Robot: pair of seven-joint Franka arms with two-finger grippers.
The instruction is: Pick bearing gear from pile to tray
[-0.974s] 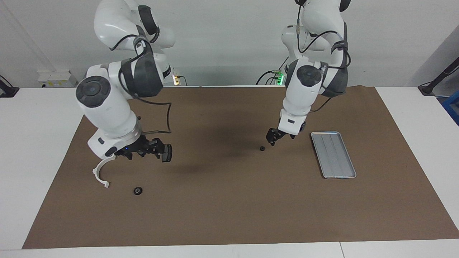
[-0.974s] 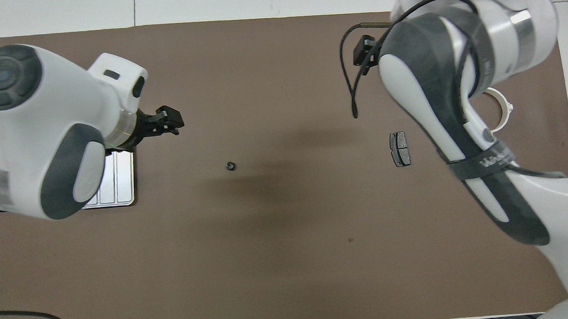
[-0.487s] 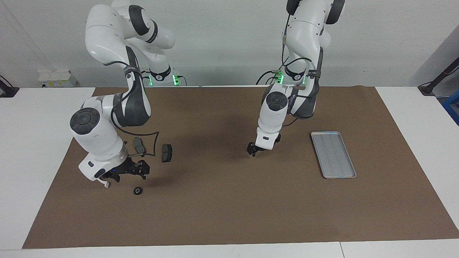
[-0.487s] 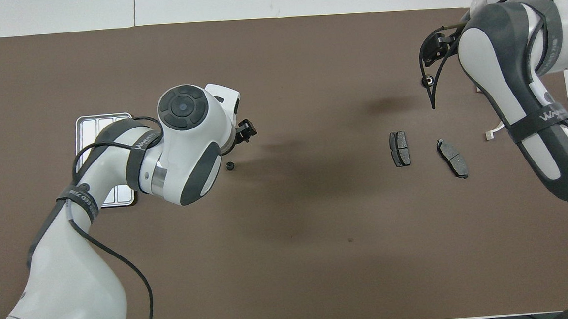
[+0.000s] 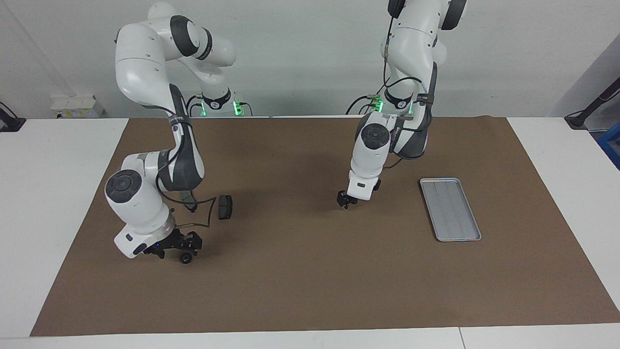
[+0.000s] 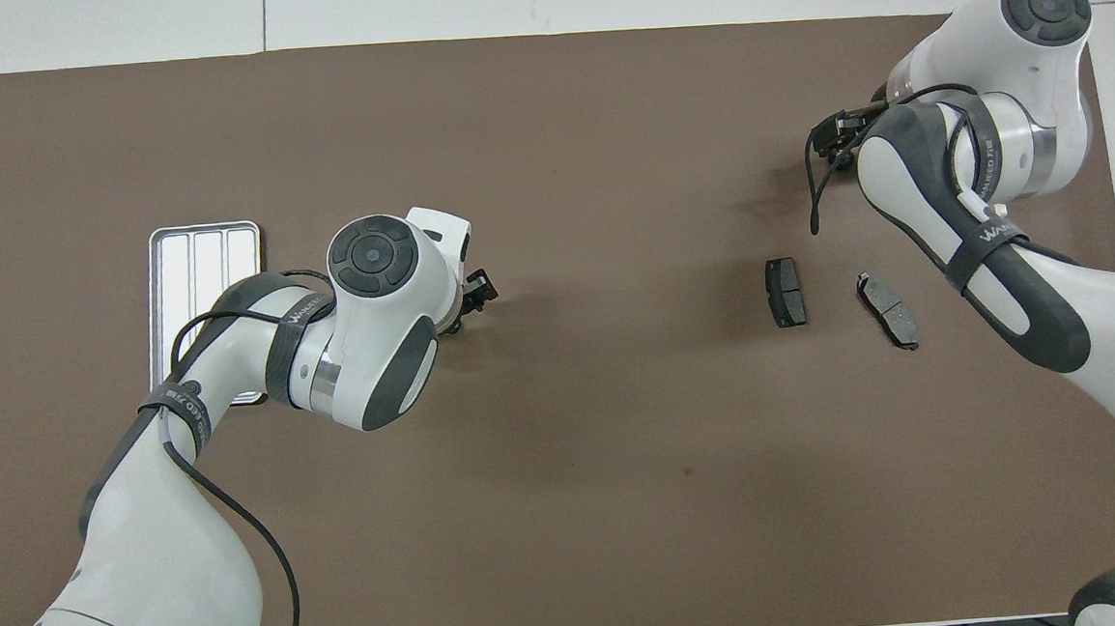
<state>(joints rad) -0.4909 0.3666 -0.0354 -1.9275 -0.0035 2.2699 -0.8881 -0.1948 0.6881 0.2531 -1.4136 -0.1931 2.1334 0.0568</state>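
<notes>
The silver tray [image 5: 450,209] lies at the left arm's end of the mat and also shows in the overhead view [image 6: 197,267]. My left gripper [image 5: 345,203] is down at the mat beside the tray, toward the middle [image 6: 479,292]; the tiny black piece that lay there is hidden under it. My right gripper [image 5: 188,249] is low over the mat, right at a small black round piece [image 5: 185,259]; it shows in the overhead view too [image 6: 832,132]. Two dark brake pads [image 6: 785,291] [image 6: 888,297] lie nearer to the robots. The white bracket is hidden by the right arm.
A brown mat [image 5: 310,281] covers the table. One brake pad [image 5: 224,207] shows plainly in the facing view; the other [image 5: 186,196] is partly covered by the right arm. A cable [image 5: 206,213] loops off the right wrist.
My right gripper has come down and moved away from the robots to the black round piece. My left gripper has settled lower over the other black piece, which no longer shows.
</notes>
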